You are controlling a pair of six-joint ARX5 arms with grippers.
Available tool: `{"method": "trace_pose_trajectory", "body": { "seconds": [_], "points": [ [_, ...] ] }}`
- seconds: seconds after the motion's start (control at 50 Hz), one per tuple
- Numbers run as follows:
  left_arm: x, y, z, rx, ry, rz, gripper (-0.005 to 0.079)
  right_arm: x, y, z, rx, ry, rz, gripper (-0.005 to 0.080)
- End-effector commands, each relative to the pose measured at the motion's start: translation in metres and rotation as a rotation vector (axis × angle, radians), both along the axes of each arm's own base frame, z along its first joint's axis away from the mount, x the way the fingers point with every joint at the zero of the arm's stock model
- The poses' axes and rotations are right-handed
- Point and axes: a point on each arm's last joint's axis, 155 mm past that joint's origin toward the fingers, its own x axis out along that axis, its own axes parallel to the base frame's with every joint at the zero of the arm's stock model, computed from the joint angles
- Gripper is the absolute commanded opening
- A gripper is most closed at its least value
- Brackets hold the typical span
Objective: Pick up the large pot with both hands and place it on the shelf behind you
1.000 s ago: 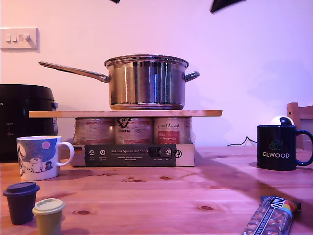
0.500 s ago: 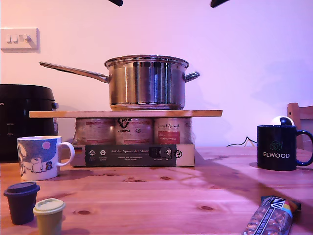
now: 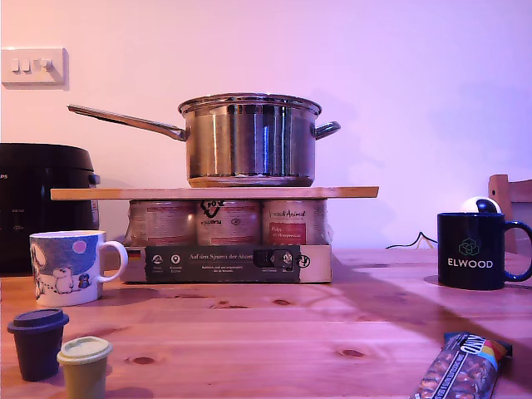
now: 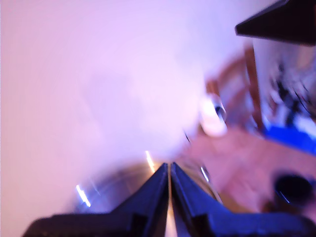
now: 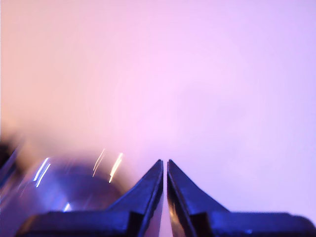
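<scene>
Nearest to us are the jaws. My first gripper (image 4: pixel 169 168) has its fingers drawn together to a thin slit with nothing between them, and so does my second gripper (image 5: pixel 164 163). Neither arm shows in the exterior view, so we judge both to be above its frame.

Both wrist views are blurred. In each, the pot (image 3: pixel 249 141) is a streaked steel curve just beyond and below the fingertips (image 4: pixel 106 185) (image 5: pixel 59 187). The pot therefore lies underneath and ahead of both pairs of jaws; we cannot tell which arm is nearer.

At the front of the table (image 3: pixel 274 332) are two small lidded cups (image 3: pixel 37 342) (image 3: pixel 83 366) and a snack bar (image 3: pixel 461 366). Behind them come a white mug (image 3: pixel 68 266) and a black mug (image 3: pixel 474 249). All stand well apart from the pot.

Further back, a box of cans (image 3: pixel 224 262) carries a wooden board, which overhangs it at both ends. The pot stands upright near the board's middle, with bare board either side. Its long axis runs across the exterior view: the long handle (image 3: pixel 125 121) points to that view's left and the loop handle (image 3: pixel 327 130) to its right.

We judge the placing still to come. Above the pot the space is open up to the wall.
</scene>
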Motion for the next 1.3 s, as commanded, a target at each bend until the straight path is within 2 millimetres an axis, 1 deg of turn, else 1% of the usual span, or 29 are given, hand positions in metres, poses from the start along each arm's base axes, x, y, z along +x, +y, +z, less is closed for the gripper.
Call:
{"method": "trace_pose_trajectory", "body": {
  "seconds": [0.0, 0.04, 0.08, 0.16, 0.24, 0.34, 0.36, 0.38, 0.42, 0.46, 0.54, 0.62, 0.74, 0.82, 0.84, 0.86, 0.96, 1.02, 1.16, 1.22, 1.28],
  "points": [
    [0.003, 0.000, -0.001, 0.016, -0.020, -0.002, -0.0018, -0.002, 0.000, 0.020, -0.030, -0.083, -0.005, -0.0013],
    [0.005, -0.001, -0.004, 0.025, -0.021, -0.001, -0.0018, -0.002, 0.000, 0.026, -0.032, -0.109, -0.006, -0.0013],
    [0.009, -0.002, -0.010, 0.030, -0.017, -0.001, -0.0018, 0.000, 0.000, 0.028, -0.028, -0.122, -0.005, -0.0013],
    [0.022, -0.002, -0.024, 0.037, 0.005, 0.007, -0.0018, 0.004, 0.000, 0.024, -0.029, -0.123, -0.007, -0.0013],
    [0.032, -0.002, -0.043, 0.049, 0.046, 0.013, -0.0018, 0.012, 0.002, 0.007, -0.034, -0.096, -0.006, -0.0013],
    [0.037, -0.004, -0.059, 0.062, 0.078, 0.009, -0.0018, 0.025, 0.004, -0.018, -0.041, -0.067, -0.006, -0.0013],
    [0.037, -0.004, -0.059, 0.063, 0.079, 0.010, -0.0018, 0.028, 0.004, -0.025, -0.044, -0.054, -0.006, -0.0013],
    [0.037, -0.004, -0.060, 0.065, 0.083, 0.010, -0.0018, 0.029, 0.003, -0.025, -0.044, -0.058, -0.006, -0.0013],
    [0.036, -0.006, -0.062, 0.070, 0.089, 0.005, -0.0018, 0.035, 0.004, -0.044, -0.049, -0.025, -0.006, -0.0013],
    [0.035, -0.005, -0.065, 0.086, 0.088, 0.001, -0.0018, 0.038, 0.005, -0.053, -0.051, -0.017, -0.006, -0.0013],
    [0.033, -0.005, -0.070, 0.099, 0.102, -0.003, -0.0018, 0.040, 0.005, -0.067, -0.054, 0.005, -0.005, -0.0013],
    [0.032, -0.001, -0.076, 0.115, 0.122, -0.002, -0.0018, 0.040, 0.006, -0.076, -0.056, 0.018, 0.000, -0.0013],
    [0.035, 0.002, -0.090, 0.127, 0.162, -0.006, -0.0018, 0.038, 0.009, -0.087, -0.056, 0.025, 0.006, -0.0013],
    [0.037, 0.001, -0.106, 0.140, 0.204, -0.011, -0.0018, 0.034, 0.012, -0.094, -0.054, 0.031, 0.011, -0.0013],
    [0.037, 0.001, -0.110, 0.145, 0.217, -0.011, -0.0018, 0.032, 0.012, -0.093, -0.054, 0.026, 0.013, -0.0013],
    [0.037, 0.001, -0.114, 0.150, 0.226, -0.013, -0.0018, 0.032, 0.013, -0.099, -0.056, 0.035, 0.014, -0.0013],
    [0.037, -0.001, -0.131, 0.167, 0.272, -0.023, -0.0018, 0.025, 0.012, -0.111, -0.057, 0.050, 0.015, -0.0013],
    [0.035, -0.001, -0.135, 0.171, 0.286, -0.029, -0.0018, 0.021, 0.011, -0.121, -0.059, 0.056, 0.016, -0.0013],
    [0.027, -0.002, -0.142, 0.185, 0.321, -0.052, -0.0018, 0.007, 0.008, -0.134, -0.056, 0.065, 0.015, -0.0013],
    [0.023, -0.004, -0.146, 0.188, 0.341, -0.067, -0.0018, 0.002, 0.007, -0.136, -0.056, 0.060, 0.016, -0.0013],
    [0.020, -0.006, -0.157, 0.202, 0.371, -0.075, -0.0018, -0.003, 0.007, -0.134, -0.053, 0.046, 0.017, -0.0013]
  ]
}}
